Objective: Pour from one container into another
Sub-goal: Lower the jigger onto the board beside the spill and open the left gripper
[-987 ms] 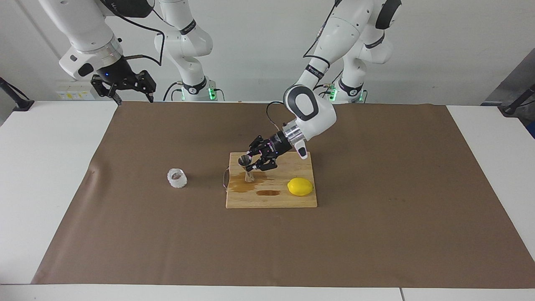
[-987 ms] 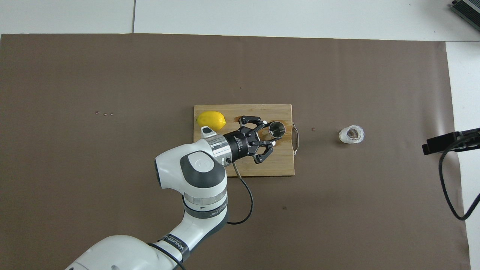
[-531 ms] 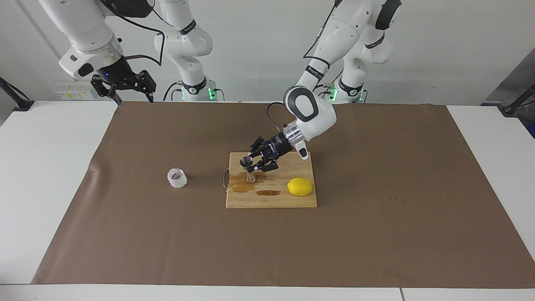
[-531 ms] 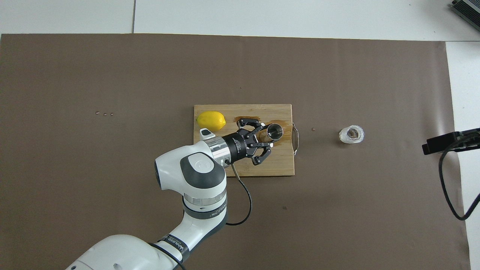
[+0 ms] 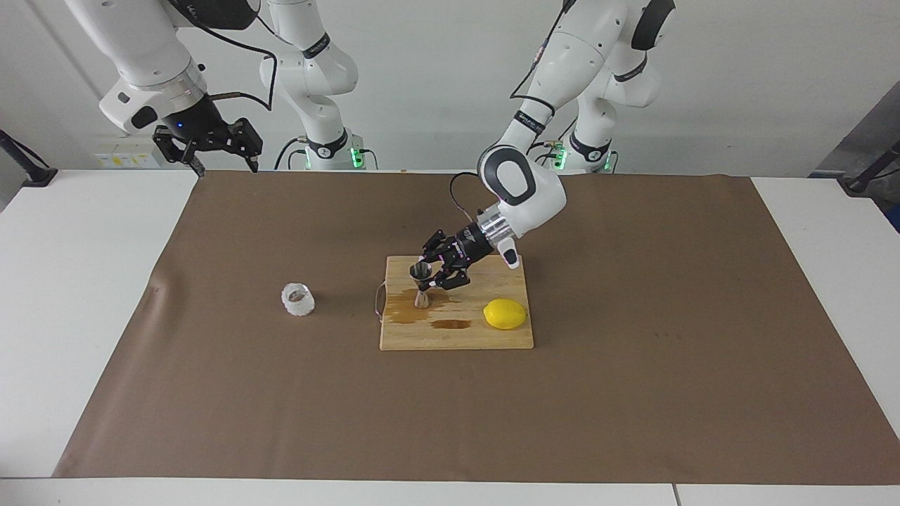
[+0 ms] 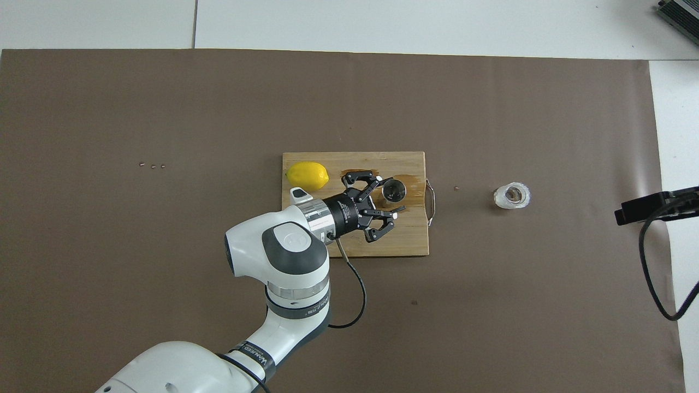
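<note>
The steel jigger [image 5: 421,284] stands upright on the wooden cutting board [image 5: 457,339], on a wet brown stain. Its dark mouth shows in the overhead view [image 6: 394,190]. My left gripper [image 5: 429,274] reaches in low from the left arm's end and sits around the jigger's upper cone; it also shows in the overhead view [image 6: 390,195]. The clear knobbly cup [image 5: 298,299] stands alone on the brown mat toward the right arm's end [image 6: 512,195]. My right gripper [image 5: 225,169] waits open and empty, raised over the mat's edge at the right arm's end.
A yellow lemon [image 5: 505,313] lies on the board toward the left arm's end [image 6: 307,175]. Brown stains [image 5: 450,324] mark the board. A metal handle [image 6: 431,203] sticks out of the board toward the cup. The brown mat [image 5: 633,365] covers most of the table.
The jigger leaned toward the right arm's end a second ago and now stands upright. My left gripper has opened a little. The right arm has not moved.
</note>
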Motion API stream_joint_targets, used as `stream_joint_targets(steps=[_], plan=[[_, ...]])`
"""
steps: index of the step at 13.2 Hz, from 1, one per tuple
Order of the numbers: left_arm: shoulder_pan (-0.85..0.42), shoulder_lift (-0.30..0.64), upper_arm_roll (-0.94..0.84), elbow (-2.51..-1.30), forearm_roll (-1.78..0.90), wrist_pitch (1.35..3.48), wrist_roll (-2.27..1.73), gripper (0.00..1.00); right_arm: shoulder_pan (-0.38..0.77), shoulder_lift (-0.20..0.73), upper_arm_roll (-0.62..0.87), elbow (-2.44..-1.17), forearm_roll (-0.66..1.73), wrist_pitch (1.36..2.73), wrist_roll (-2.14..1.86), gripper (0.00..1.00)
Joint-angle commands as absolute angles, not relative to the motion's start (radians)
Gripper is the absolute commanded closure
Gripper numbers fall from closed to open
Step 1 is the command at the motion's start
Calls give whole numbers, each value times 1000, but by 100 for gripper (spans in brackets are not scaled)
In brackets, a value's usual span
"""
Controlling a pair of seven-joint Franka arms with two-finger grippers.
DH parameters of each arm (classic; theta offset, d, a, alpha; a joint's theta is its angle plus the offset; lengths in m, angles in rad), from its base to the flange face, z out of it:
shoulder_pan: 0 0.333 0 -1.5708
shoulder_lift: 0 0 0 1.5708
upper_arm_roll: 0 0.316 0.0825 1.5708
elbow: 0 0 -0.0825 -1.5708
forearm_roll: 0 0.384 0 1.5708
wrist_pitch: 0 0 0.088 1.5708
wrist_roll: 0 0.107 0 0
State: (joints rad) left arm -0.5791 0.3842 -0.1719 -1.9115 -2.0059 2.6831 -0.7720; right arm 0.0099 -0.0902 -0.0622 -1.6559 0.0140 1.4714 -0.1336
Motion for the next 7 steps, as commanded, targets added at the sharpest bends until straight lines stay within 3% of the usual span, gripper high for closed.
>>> stream_joint_targets(steps=[1, 7], plan=[[-575, 379, -173, -1919, -2003, 2697, -773, 0, 5, -87, -55, -1646, 8, 1456, -118, 0], [-574, 374, -175, -1945, -1876, 2678, -790, 0, 5, -87, -55, -1646, 8, 1456, -118, 0]])
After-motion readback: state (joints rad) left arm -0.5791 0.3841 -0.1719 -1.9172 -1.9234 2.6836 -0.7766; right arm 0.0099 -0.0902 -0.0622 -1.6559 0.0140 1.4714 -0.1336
